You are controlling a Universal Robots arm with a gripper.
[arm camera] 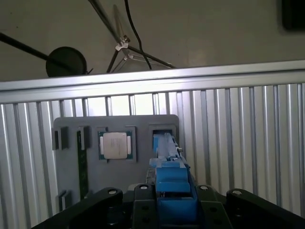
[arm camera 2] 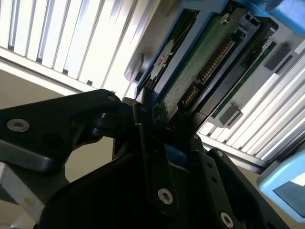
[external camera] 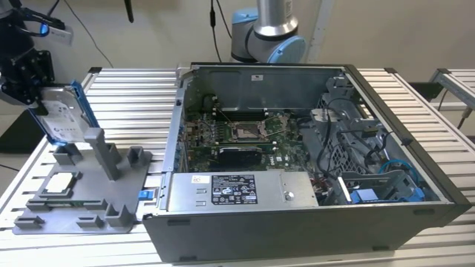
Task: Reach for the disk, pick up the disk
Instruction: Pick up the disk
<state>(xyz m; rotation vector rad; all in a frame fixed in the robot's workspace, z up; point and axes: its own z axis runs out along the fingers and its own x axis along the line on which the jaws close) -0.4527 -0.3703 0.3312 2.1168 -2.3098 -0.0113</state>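
The disk (external camera: 61, 118) sits clamped in your gripper (external camera: 35, 99), over the grey fixture (external camera: 89, 207) on your slatted metal table (external camera: 126, 94); beige wall (external camera: 156, 33) behind.

Visible print on the disk (external camera: 59, 118) and power supply label (external camera: 232, 189)

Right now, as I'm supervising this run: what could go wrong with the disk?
The tool grips the disk near one end, so it could tilt or slip. Its lower end is close to the grey holder and might snag on its posts. The chip in that holder could get knocked.
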